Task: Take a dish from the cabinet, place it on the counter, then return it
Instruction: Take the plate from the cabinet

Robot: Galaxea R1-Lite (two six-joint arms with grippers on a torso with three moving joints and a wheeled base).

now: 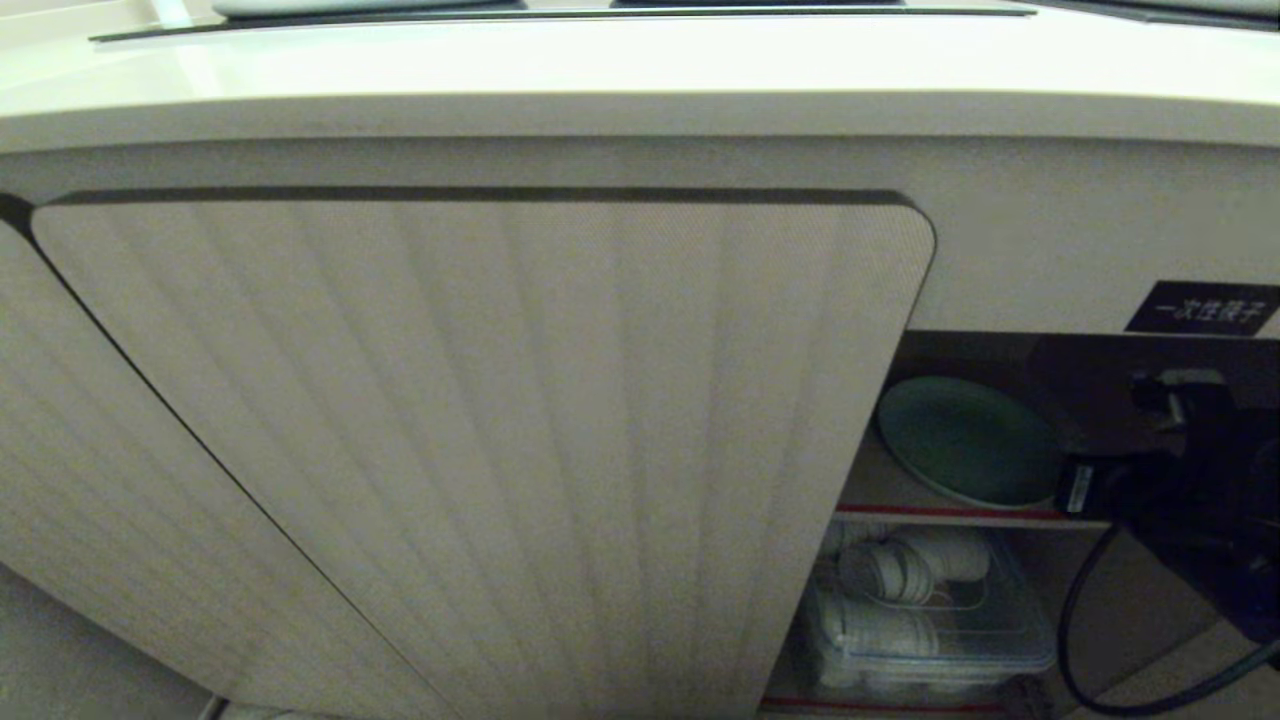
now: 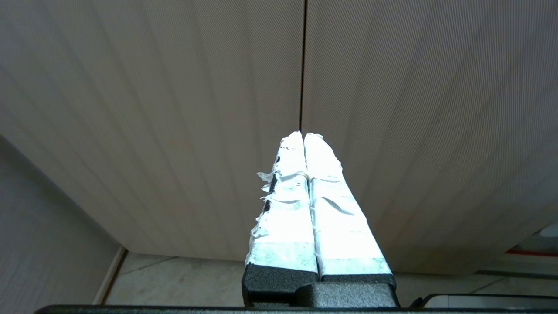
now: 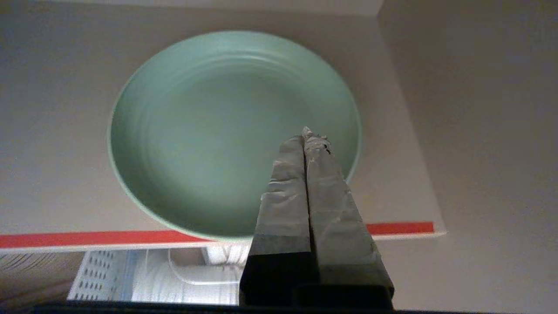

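Upper cabinet shelf point(image 3: 52, 174): pale beige board, front edge banded in red. One round, shallow, matte mint-green dish point(image 3: 226, 131) lies flat on it, near rim slightly overhanging the red edge. Lower shelf point(image 1: 880, 705), also red-edged, carries a clear lidded plastic box point(image 1: 930, 640) holding white crockery.

Counting: one round pale mint-green matte dish point(image 3: 209, 139) sitting at the red-edged inner shelf's point(image 3: 87, 239) front edge; two ribbed beige doors point(image 1: 480, 440) showing; one clear plastic box point(image 1: 920, 640) holding white cups, number unclear; one black label point(image 1: 1205, 308).
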